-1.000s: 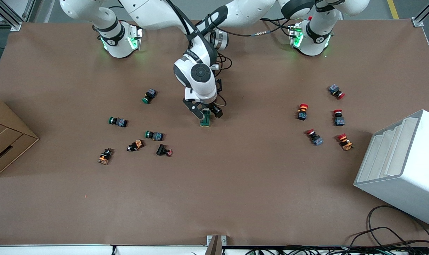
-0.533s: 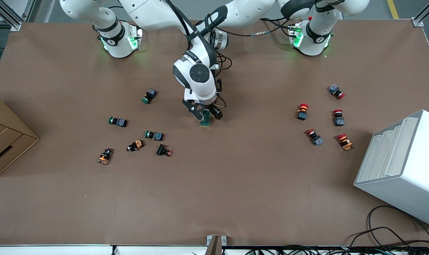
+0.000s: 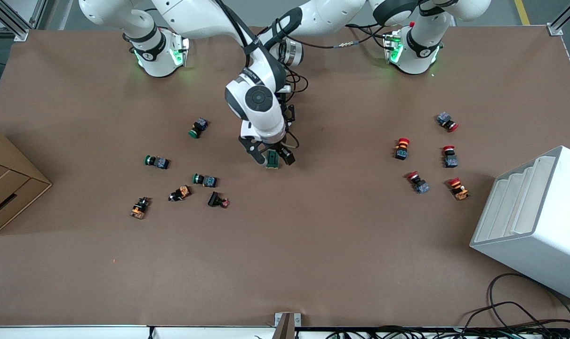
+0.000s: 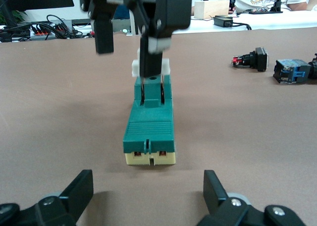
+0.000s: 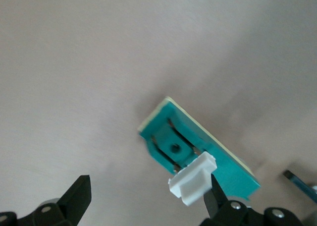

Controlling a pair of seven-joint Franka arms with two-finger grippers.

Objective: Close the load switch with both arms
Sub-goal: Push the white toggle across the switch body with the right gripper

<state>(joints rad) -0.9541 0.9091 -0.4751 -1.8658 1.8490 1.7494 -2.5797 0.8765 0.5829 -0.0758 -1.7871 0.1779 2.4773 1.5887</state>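
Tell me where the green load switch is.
The load switch lies mid-table in the front view, under the right gripper, the left gripper open beside it.

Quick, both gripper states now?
Left gripper: open, holding nothing, low at the load switch.
Right gripper: open over the load switch, one finger by its white handle.

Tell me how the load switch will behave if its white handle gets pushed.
The load switch lies flat on a broad base, so tipping seems unlikely. Small, rigid-looking plastic; with left gripper and right gripper open, it may slide unless braced.
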